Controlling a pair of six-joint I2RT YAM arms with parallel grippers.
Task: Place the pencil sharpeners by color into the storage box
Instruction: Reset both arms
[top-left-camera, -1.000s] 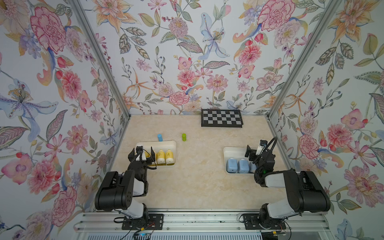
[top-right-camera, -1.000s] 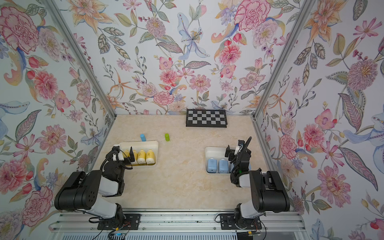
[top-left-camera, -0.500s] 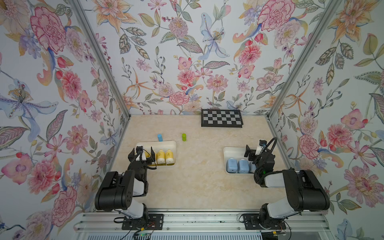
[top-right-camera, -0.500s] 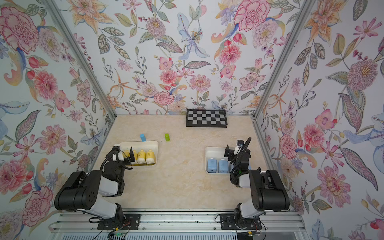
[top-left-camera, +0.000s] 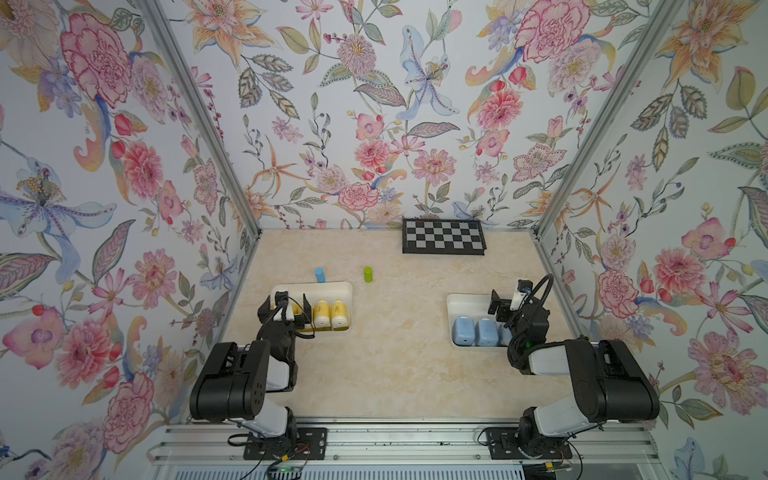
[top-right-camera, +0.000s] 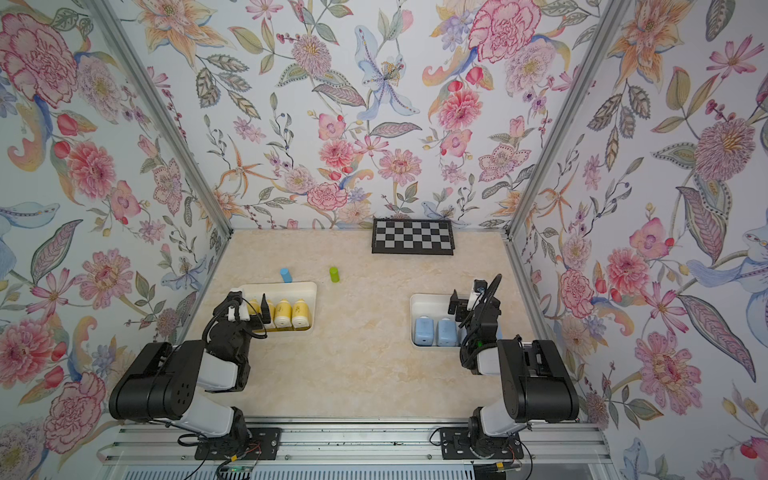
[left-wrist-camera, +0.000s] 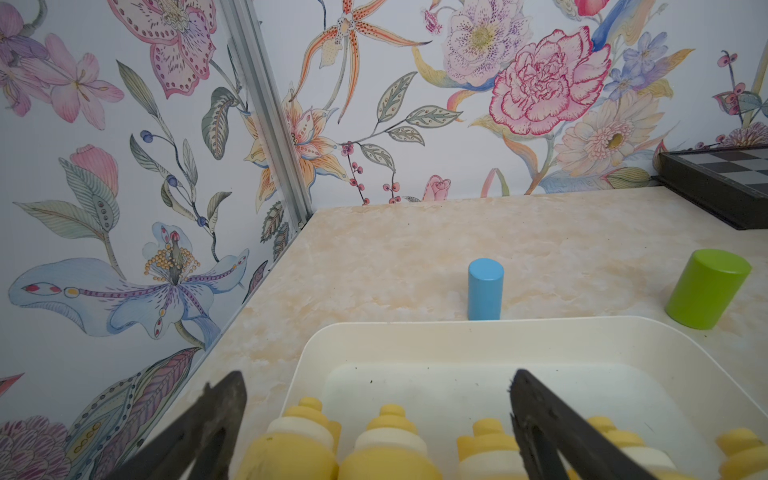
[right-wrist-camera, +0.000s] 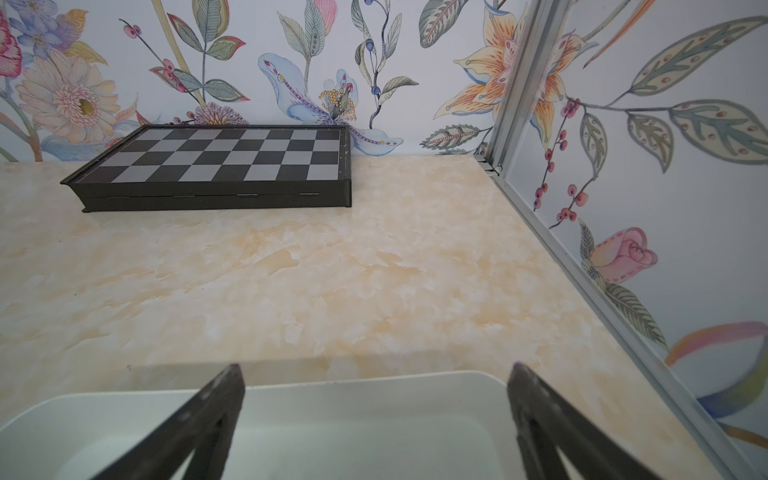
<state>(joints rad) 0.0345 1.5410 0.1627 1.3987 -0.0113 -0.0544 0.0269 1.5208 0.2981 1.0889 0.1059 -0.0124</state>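
While left jaws, right jaws stand spread, marks on yellow pencil sharpeners (top-left-camera: 321, 313) unreadably small.

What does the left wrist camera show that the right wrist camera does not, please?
Only the left wrist view: yellow bottle-shaped plastic pencil sharpeners in a cream tray, a small blue upright cylinder, a green cylinder, and the open left gripper.
Only the right wrist view: the open right gripper over a white tray, no sharpeners visible.
Both: the black-and-silver chessboard and beige marbled tabletop.
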